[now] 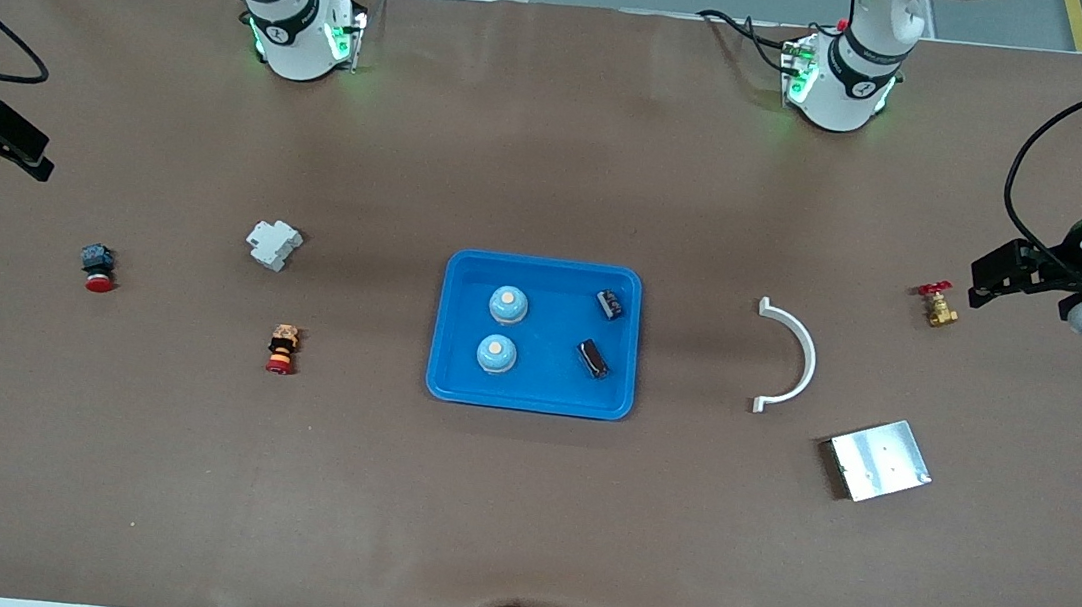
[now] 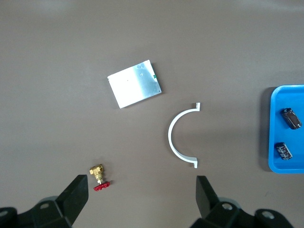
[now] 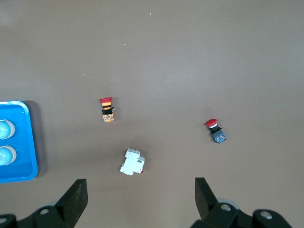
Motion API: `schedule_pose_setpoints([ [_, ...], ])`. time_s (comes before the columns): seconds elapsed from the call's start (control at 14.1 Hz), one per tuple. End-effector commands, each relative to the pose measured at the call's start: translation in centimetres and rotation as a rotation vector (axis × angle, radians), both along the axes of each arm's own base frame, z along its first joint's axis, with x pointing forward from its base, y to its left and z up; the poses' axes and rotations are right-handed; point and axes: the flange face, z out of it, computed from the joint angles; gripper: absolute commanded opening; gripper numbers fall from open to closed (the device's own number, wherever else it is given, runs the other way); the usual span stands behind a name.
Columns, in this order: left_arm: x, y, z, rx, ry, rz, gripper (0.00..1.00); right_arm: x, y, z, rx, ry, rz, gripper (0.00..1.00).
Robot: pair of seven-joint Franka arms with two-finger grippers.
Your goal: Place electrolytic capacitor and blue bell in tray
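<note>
Black fingers of the left gripper (image 2: 140, 194) spread wide, holding nothing, up over the left arm's end of the table (image 1: 518, 522). Just beside it on the brown cover, a brass valve (image 1: 938, 305) with a red handle; toward the middle, a white half-ring (image 1: 792, 358), and nearer the front camera a silver plate (image 1: 878, 461). Right gripper (image 3: 140, 194) likewise wide and empty, over the right arm's end. Below it a white breaker (image 1: 274, 243), a red button on a blue block (image 1: 98, 267), and a striped red and yellow button (image 1: 282, 349), all well apart. Some of these lie between each gripper and the blue tray (image 1: 451, 390) at the table's centre. In the tray, two blue bells (image 1: 508, 304) toward the right arm's end and two black capacitors (image 1: 610, 304) toward the left arm's end, none touching.
</note>
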Motion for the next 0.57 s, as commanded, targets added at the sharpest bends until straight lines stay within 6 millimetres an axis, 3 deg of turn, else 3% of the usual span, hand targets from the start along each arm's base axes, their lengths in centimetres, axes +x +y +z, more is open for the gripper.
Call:
schedule_pose_setpoints([
  [0.0,-0.53,0.17,0.41,-0.01,-0.014,0.003,1.0,-0.81,-0.43,0.05,0.005,0.003,-0.004,1.0],
  [0.5,-0.52,0.17,0.35,-0.01,-0.014,0.003,1.0,-1.06,-0.77,0.27,0.036,0.002,-0.02,1.0],
])
